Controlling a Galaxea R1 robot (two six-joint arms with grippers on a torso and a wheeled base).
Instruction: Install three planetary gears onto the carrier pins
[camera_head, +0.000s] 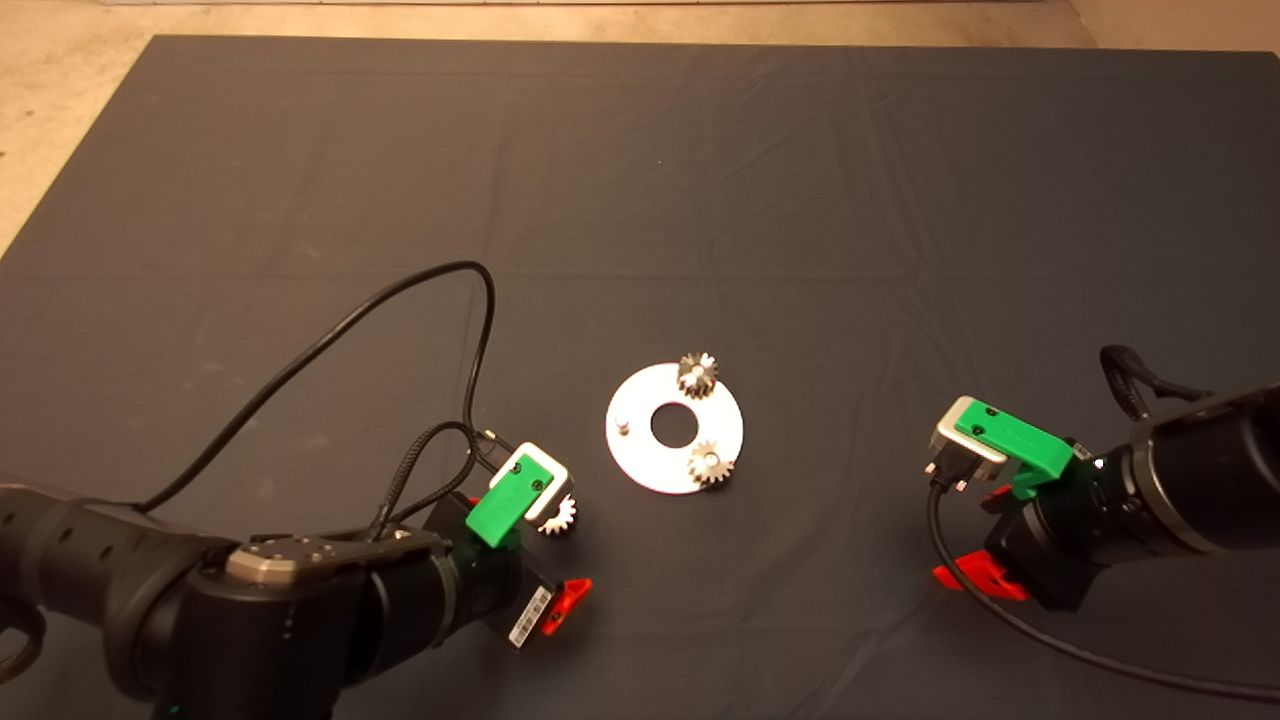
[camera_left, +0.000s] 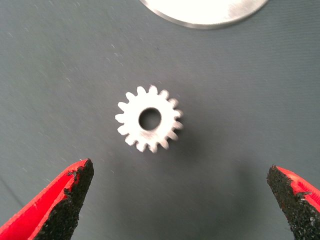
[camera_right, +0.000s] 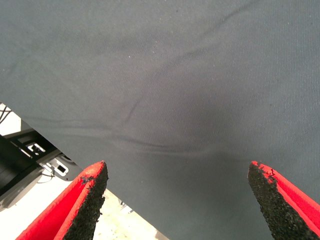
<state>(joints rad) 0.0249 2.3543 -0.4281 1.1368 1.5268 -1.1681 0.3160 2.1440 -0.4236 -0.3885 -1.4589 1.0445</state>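
Note:
The silver disc (camera_head: 640, 462) lies mid-mat with two planetary gears seated on carrier pins, one at its far edge (camera_head: 697, 375) and one at its near right (camera_head: 710, 464). A bare pin (camera_head: 622, 427) stands at the disc's left. The third gear (camera_left: 149, 118) lies flat on the mat just left of the disc, partly hidden under the wrist camera in the head view (camera_head: 560, 516). My left gripper (camera_left: 180, 200) hovers open above this gear, its fingers (camera_left: 67, 200) not yet around it. My right gripper (camera_right: 177, 200) is open over bare mat at the right.
A black cable (camera_head: 400, 300) loops over the mat left of the disc. The disc's rim (camera_left: 205, 15) shows beyond the loose gear in the left wrist view. The mat's edge and floor (camera_right: 40, 165) appear in the right wrist view.

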